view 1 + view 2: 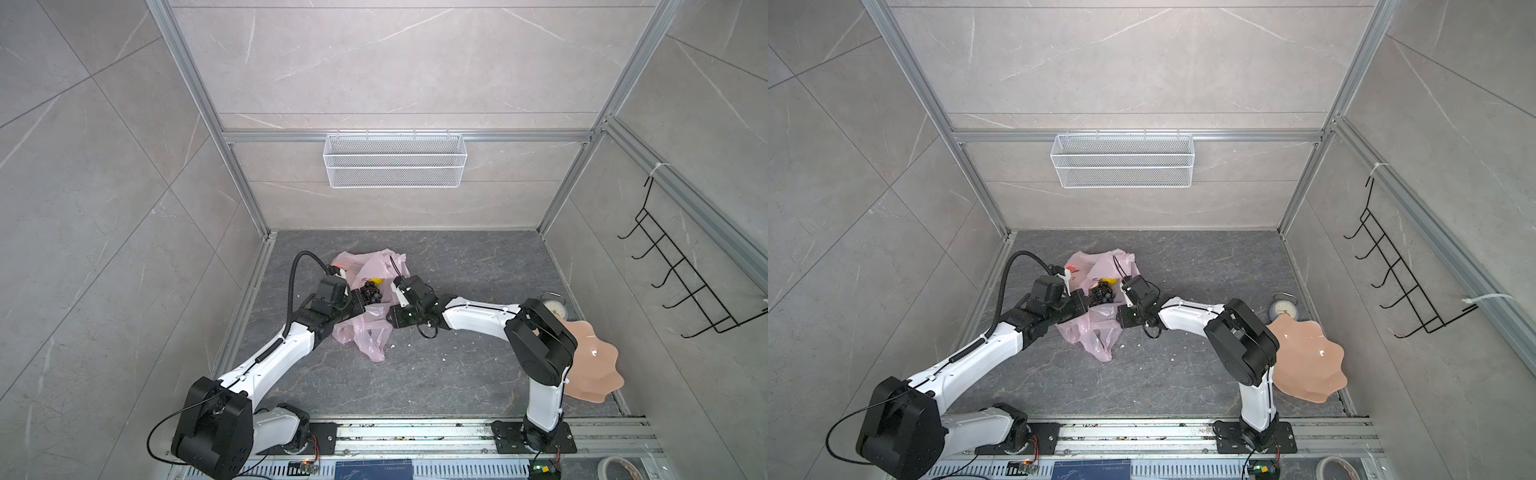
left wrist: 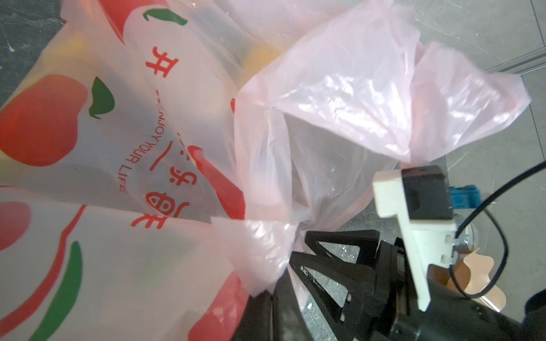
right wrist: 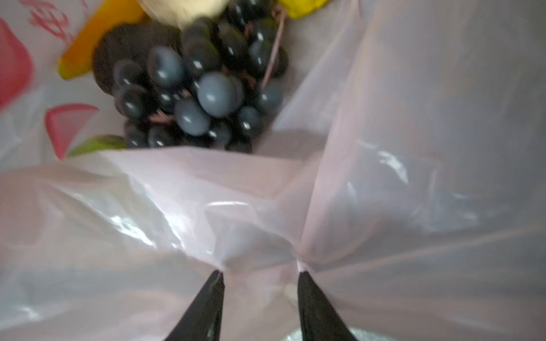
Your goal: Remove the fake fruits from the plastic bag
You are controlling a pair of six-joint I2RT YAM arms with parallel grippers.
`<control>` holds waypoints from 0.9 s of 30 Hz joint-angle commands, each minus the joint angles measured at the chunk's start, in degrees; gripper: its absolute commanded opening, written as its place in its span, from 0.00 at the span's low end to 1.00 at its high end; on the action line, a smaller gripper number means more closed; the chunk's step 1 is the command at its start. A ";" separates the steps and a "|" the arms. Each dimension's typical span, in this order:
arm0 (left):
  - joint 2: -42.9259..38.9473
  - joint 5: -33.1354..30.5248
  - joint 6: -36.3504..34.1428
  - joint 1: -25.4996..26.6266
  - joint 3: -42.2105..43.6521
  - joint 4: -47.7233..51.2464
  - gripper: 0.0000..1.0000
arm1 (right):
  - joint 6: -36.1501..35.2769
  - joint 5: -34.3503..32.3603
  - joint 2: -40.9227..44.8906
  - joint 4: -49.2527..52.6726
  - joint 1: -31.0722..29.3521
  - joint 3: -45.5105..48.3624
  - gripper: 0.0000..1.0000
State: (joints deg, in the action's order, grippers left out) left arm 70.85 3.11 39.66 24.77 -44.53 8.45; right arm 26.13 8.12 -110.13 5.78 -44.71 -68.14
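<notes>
The pale-pink plastic bag [image 1: 376, 332] [image 1: 1098, 336] lies crumpled on the dark floor between both arms. Its mouth gapes, and a dark grape bunch [image 1: 371, 294] [image 3: 201, 88] shows inside. Around the grapes lie an orange piece [image 3: 97, 44], a beige piece [image 3: 180, 9], a yellow piece [image 3: 301, 7] and a green piece [image 3: 97, 144]. My left gripper [image 1: 358, 306] [image 2: 274, 313] is shut on a fold of the bag's rim [image 2: 254, 259]. My right gripper [image 1: 391, 316] [image 3: 260, 271] is open, its two black fingertips pressing into the bag film on the opposite side.
A peach scalloped plate [image 1: 598, 370] sits at the right behind my right arm, with a small round clock [image 1: 555, 307] beside it. A white wire basket [image 1: 395, 160] hangs on the back wall. A black hook rack [image 1: 681, 282] is on the right wall.
</notes>
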 commanded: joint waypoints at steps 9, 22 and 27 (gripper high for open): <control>-0.28 0.03 1.03 0.19 -0.62 -2.58 0.00 | 2.33 -1.69 8.60 1.35 -0.38 4.57 0.44; 0.17 1.86 -0.62 0.27 -1.74 -3.29 0.00 | 1.59 -17.39 35.22 31.23 6.79 8.72 0.57; -0.36 2.87 -1.89 0.27 -1.71 -2.91 0.00 | 4.36 -25.40 37.44 43.56 13.76 6.75 0.58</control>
State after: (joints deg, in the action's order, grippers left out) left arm 70.87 4.27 39.72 24.77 -44.53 7.22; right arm 28.51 -10.28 -73.30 37.19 -33.17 -61.06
